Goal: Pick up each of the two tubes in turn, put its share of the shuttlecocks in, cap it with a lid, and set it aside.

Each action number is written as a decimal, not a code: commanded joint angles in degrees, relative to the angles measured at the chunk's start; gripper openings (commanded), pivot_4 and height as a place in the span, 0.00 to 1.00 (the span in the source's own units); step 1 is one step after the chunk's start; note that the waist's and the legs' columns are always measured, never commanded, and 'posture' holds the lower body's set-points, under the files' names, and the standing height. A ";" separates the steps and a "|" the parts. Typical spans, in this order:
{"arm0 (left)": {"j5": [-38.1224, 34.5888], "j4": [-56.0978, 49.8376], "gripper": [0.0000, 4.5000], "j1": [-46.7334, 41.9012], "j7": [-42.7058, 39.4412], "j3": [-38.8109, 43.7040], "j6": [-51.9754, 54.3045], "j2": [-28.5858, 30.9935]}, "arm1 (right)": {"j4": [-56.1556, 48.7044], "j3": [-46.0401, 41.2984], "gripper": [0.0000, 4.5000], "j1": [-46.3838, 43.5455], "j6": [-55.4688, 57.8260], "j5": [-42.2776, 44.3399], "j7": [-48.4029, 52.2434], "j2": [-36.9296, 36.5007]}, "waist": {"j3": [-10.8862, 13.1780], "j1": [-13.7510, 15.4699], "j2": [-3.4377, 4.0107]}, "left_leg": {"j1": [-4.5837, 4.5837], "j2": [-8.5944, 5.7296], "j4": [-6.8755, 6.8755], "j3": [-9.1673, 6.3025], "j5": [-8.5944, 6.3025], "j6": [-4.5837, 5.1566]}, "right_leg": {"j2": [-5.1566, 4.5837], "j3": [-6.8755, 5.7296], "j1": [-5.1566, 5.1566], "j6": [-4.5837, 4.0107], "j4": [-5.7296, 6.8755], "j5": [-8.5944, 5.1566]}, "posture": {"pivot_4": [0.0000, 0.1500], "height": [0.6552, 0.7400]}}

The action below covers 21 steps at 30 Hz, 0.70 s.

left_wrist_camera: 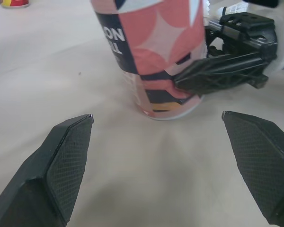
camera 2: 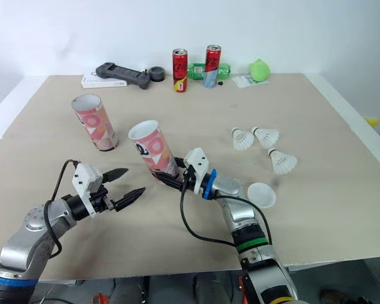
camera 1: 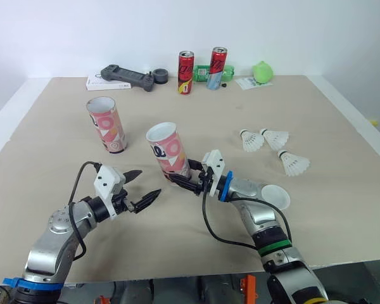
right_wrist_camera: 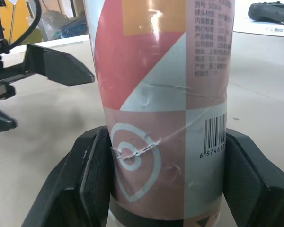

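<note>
Two pink patterned tubes stand open-topped on the beige table (camera 1: 342,209). The far tube (camera 1: 107,123) stands alone at the left. The near tube (camera 1: 168,151) leans slightly, and my right gripper (camera 1: 183,178) is shut on its lower part, one finger (right_wrist_camera: 87,179) on each side. My left gripper (camera 1: 144,187) hovers open just left of that tube (left_wrist_camera: 156,56), its fingertips (left_wrist_camera: 68,156) spread wide and holding nothing. Three white shuttlecocks (camera 1: 251,140) (camera 1: 275,137) (camera 1: 294,163) lie to the right. A white lid (camera 1: 273,197) rests beside my right forearm.
Along the far edge stand two red cans (camera 1: 185,72) (camera 1: 216,68), a green bottle (camera 1: 206,73), a green ball (camera 1: 263,71), a black controller (camera 1: 126,77) and a dark roll (camera 1: 161,76). Bare tabletop stretches at the far middle and near right.
</note>
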 commanded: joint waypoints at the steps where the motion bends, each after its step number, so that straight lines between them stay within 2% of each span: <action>1: 0.16 0.65 1.00 -1.36 -1.29 -0.19 -1.60 0.13 | -1.61 1.86 0.66 1.94 0.82 -2.11 0.09 -1.58 | 0.00 0.02 0.00 | 0.00 0.00 0.00 0.00 0.00 0.00 | 0.00 0.00 0.01 0.00 0.00 0.00 | 1.00 1.00; 5: 0.53 2.13 1.00 -2.40 -1.85 -0.55 -2.24 -0.01 | -3.19 2.21 0.66 2.77 1.63 -1.87 -0.20 -2.23 | -0.01 0.00 -0.01 | 0.01 0.00 0.00 0.00 0.00 0.00 | 0.00 0.00 0.02 -0.02 0.00 -0.01 | 1.00 1.00; 9: 0.82 3.23 1.00 -3.47 -2.23 -1.08 -2.60 -0.31 | -4.00 2.44 0.99 3.28 2.41 -1.58 -0.41 -2.63 | -0.01 0.00 -0.02 | 0.04 0.00 0.00 0.00 0.00 0.00 | 0.00 0.00 0.04 -0.01 0.00 -0.01 | 1.00 1.00; 21: 1.12 3.28 1.00 -3.77 -2.38 -1.28 -2.57 -0.35 | -6.17 1.35 0.99 1.29 6.22 0.87 -0.46 -1.49 | -0.01 -0.02 -0.02 | 0.04 0.01 0.00 0.00 0.00 0.00 | 0.02 0.01 0.03 0.07 0.00 0.06 | 1.00 1.00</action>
